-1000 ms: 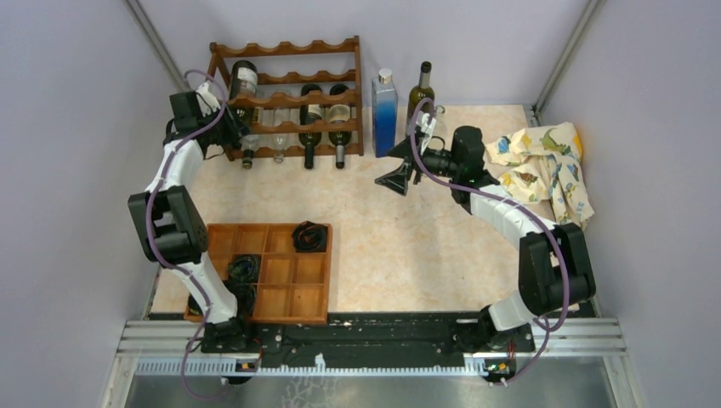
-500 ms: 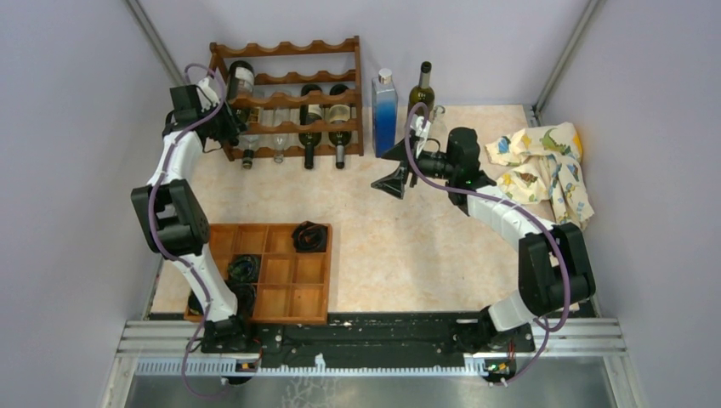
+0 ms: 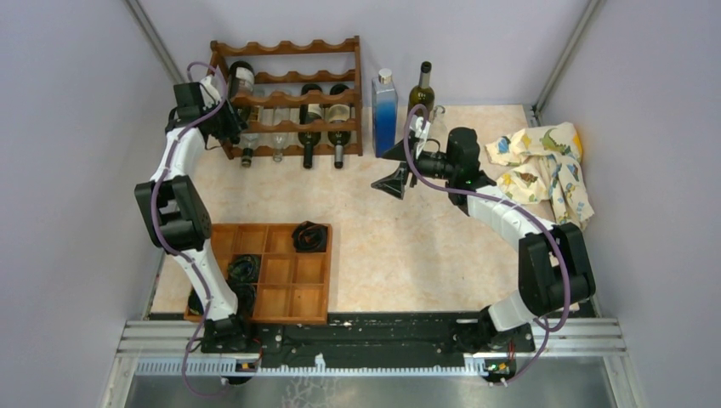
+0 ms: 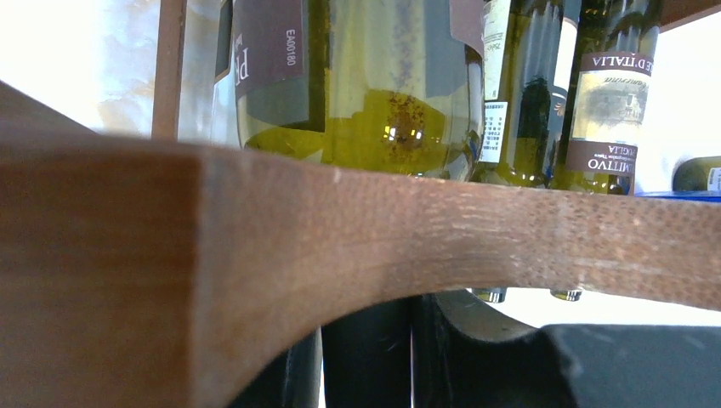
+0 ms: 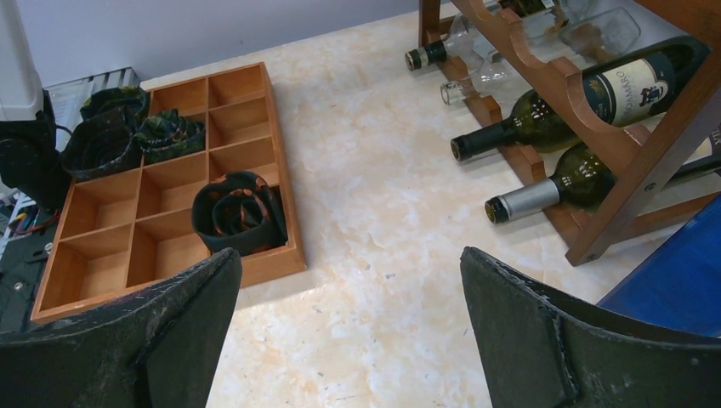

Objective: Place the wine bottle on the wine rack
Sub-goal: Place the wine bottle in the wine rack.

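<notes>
The wine rack (image 3: 293, 75) is dark reddish wood with wavy rails and stands at the back left. A wine bottle (image 3: 242, 80) with a pale label lies across the rack's left end on an upper tier. My left gripper (image 3: 221, 119) is at that end, shut on the bottle's dark neck (image 4: 370, 348). In the left wrist view a rack rail (image 4: 357, 221) fills the foreground and hides the fingertips, with the greenish bottle body (image 4: 383, 93) beyond it. My right gripper (image 3: 395, 167) hangs open over the table's middle, nothing between its fingers (image 5: 544, 340).
Two dark bottles (image 3: 326, 115) and clear glass bottles (image 3: 277, 140) lie on lower tiers. A blue bottle (image 3: 384, 104) and an upright dark bottle (image 3: 422, 85) stand right of the rack. A patterned cloth (image 3: 544, 166) lies at the right. A wooden compartment tray (image 3: 281, 289) holds black rolls near left.
My left gripper and the bottle have shifted a little farther back into the rack. The right gripper has edged slightly left and stays open.
</notes>
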